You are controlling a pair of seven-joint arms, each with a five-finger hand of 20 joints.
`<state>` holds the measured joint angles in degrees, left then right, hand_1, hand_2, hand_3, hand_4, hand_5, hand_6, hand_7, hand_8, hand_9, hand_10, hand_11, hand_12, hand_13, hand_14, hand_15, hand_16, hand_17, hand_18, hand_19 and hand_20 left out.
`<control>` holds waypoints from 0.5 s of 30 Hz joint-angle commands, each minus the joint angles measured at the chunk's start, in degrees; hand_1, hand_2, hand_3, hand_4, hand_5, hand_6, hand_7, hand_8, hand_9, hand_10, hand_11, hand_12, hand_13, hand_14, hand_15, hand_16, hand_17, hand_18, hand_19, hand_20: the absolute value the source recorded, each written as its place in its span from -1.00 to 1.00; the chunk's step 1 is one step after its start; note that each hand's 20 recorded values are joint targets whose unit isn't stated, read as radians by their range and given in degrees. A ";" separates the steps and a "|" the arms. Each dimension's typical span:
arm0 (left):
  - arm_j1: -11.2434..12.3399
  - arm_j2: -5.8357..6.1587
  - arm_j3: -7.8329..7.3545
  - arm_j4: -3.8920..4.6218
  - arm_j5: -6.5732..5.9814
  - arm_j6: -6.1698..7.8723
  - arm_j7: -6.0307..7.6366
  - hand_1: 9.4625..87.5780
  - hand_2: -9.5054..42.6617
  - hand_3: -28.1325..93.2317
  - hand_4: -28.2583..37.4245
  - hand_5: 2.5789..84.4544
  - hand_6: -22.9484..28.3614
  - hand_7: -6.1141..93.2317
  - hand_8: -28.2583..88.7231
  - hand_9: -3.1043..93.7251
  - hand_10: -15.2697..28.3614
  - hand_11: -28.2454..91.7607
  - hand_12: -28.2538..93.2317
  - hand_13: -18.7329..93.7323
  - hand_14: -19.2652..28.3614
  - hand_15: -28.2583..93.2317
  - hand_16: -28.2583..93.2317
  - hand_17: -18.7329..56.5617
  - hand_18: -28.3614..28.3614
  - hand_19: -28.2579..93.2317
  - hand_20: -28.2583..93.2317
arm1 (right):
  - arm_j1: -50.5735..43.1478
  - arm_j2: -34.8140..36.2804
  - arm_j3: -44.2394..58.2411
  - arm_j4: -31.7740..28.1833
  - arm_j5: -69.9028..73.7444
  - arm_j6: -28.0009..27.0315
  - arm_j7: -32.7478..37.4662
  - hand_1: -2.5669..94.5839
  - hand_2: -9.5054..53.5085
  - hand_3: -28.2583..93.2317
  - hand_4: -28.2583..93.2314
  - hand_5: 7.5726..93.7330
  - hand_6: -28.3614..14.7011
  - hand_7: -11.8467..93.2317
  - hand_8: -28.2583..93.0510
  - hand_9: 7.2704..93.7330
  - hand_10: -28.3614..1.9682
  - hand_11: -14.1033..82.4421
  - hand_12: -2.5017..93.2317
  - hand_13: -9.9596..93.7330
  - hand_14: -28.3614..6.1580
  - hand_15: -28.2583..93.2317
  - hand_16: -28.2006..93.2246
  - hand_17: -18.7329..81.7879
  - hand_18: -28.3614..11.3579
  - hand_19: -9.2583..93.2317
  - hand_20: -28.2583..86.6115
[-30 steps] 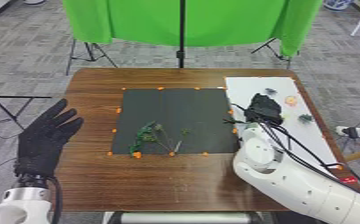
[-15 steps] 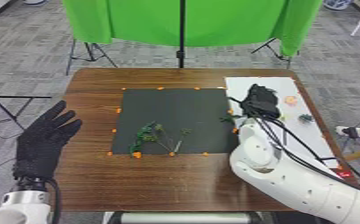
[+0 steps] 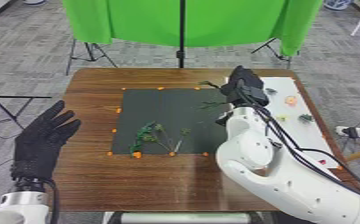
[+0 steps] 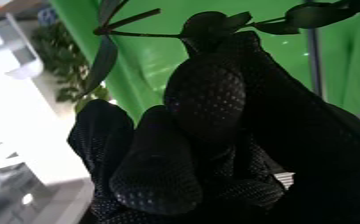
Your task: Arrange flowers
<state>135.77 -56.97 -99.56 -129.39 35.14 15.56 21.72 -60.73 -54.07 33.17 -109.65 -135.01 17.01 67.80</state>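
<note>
Though clearly begun, probably nearer the start than the finish. Laid on the near part of the black mat (image 3: 163, 107): a curly green strand (image 3: 144, 132), thin-stemmed sprigs (image 3: 160, 128) just beside it, and a small green head (image 3: 185, 132) a little to the right. Taken as the arrangement so far.

Gripped in the curled fingers of the right hand (image 3: 243, 82): a leafy sprig (image 3: 212, 104), with foliage poking out leftward over the mat's far right part. Not touching the mat but held above it.

To be placed, as a guess: pieces on the white sheet (image 3: 283, 107) to the right. Among them, a peach-orange bloom (image 3: 291, 100), a grey-green tuft (image 3: 305, 118), a smaller dark tuft (image 3: 271, 91), a yellow-green bit (image 3: 281, 117). Possibly more behind the right arm; impossible to tell.

At the left side of the table (image 3: 96, 175), fingers apart and fairly straight on the left hand (image 3: 39, 140), holding nothing.

Next, presumably: settle the sprig on the mat, then let go. Worth watching for leaves snagging on the glove.
</note>
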 commanded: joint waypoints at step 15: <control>1.38 0.44 0.42 -0.03 -0.20 0.35 0.37 -0.59 -0.42 0.79 -0.81 -0.07 0.31 -0.63 -0.67 -0.23 0.60 -0.10 -0.34 -0.21 0.97 0.38 -0.67 -0.69 1.00 0.32 -0.18 | -11.48 -7.78 2.08 3.27 7.28 -9.00 2.07 0.06 -1.00 0.84 -0.94 1.00 0.09 -0.37 -0.32 0.95 0.05 0.43 -0.51 0.88 0.18 0.80 -0.23 0.44 -0.92 1.00 0.67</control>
<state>136.66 -56.47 -99.31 -129.53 35.12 15.65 22.39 -71.36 -61.98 35.10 -107.61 -128.86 8.91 67.57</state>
